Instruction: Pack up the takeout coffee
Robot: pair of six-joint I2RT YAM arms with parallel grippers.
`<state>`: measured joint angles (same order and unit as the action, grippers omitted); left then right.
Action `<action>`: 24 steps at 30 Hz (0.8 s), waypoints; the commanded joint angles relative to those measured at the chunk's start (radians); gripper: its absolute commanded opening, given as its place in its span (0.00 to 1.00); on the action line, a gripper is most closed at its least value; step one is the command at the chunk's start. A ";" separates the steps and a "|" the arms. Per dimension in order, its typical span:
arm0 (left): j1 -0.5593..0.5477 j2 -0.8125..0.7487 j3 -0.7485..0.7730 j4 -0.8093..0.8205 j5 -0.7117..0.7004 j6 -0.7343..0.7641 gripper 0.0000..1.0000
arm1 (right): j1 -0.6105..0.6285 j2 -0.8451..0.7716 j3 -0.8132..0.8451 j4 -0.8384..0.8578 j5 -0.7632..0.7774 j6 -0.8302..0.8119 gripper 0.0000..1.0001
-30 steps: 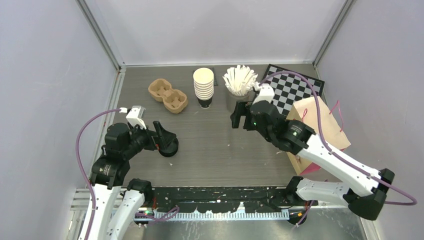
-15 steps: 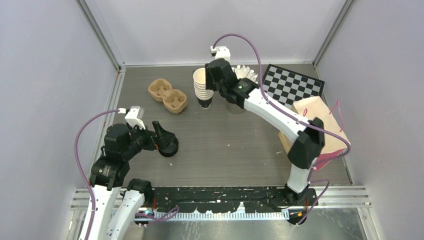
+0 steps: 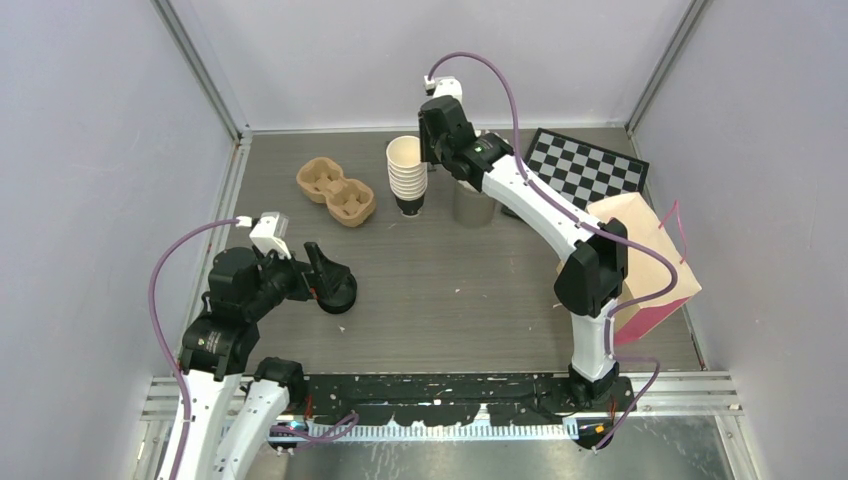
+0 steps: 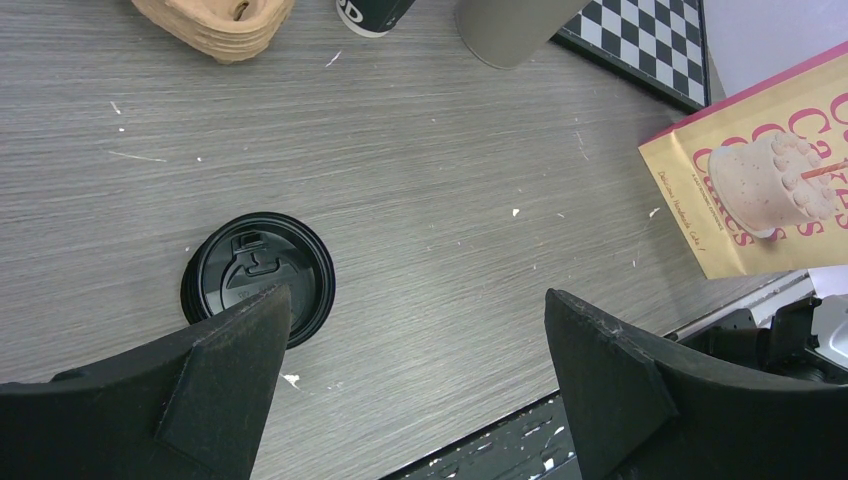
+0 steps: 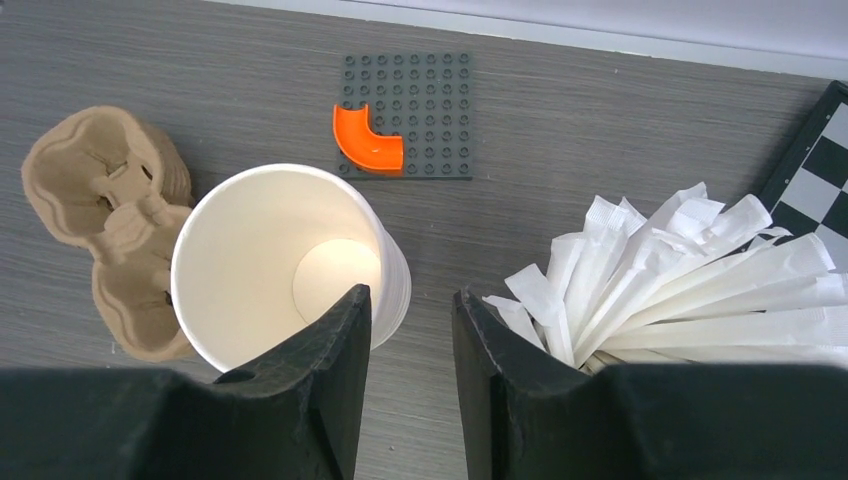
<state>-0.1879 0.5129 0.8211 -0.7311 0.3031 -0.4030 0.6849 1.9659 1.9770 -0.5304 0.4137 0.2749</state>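
Cream cup stack (image 5: 250,230): rim inside right end effector (image 5: 410,300), fingers half-closed, grip unclear, likely separating one | left end effector (image 4: 415,295): wide open, empty, over black lids (image 4: 258,275)

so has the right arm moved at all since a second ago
Yes. The right gripper swung from the near side of the straws to their far left; its fingers now straddle the rim of the cup stack.

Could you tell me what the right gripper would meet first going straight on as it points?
The right gripper probably meets the rim of the top cup in the lidless stack: one finger overlaps its mouth, the other hangs beside the wrapped straws; depth unclear.
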 commanded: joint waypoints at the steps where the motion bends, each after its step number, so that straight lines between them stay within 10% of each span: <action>1: 0.001 -0.003 0.003 0.022 0.004 0.016 1.00 | -0.003 -0.020 0.045 0.024 -0.041 -0.025 0.40; 24: 0.001 -0.007 0.002 0.022 -0.003 0.015 1.00 | -0.003 0.068 0.104 0.022 -0.057 -0.067 0.36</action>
<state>-0.1879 0.5129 0.8211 -0.7311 0.3027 -0.4030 0.6830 2.0319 2.0266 -0.5251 0.3527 0.2184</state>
